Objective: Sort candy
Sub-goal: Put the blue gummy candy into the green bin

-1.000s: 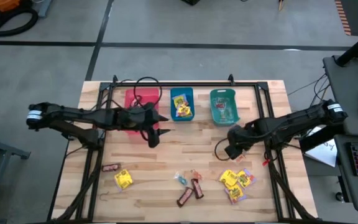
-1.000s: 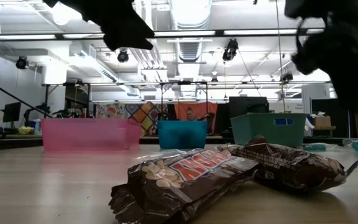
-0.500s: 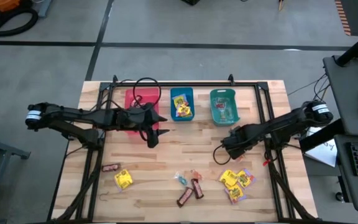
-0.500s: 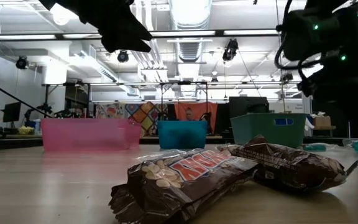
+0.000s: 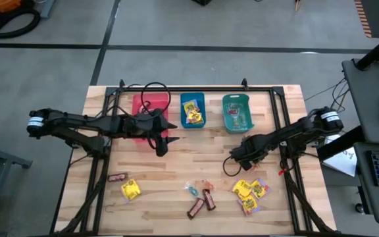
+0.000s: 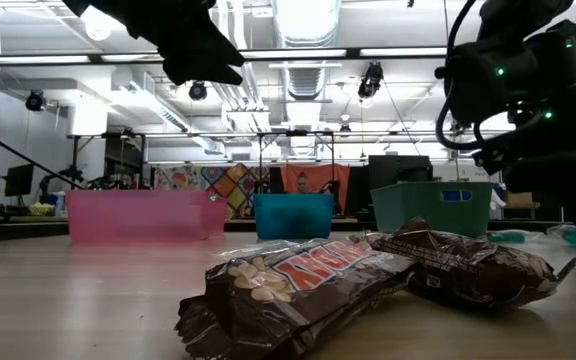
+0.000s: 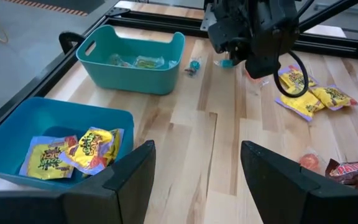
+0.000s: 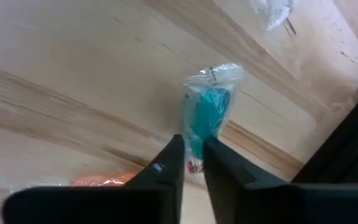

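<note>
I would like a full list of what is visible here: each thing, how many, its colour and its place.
table: one, light wood
red bin, blue bin, teal bin: one each, row at far edge
yellow packets: two in blue bin, one front left, several front right
brown bars: three, one front left, two front middle
loose teal pieces: two, one beside the middle bars, one near the teal bin
teal twist candy: one, in right gripper
left gripper: dark, fingers open, near red bin
right gripper: dark, fingers shut on teal twist candy
</note>
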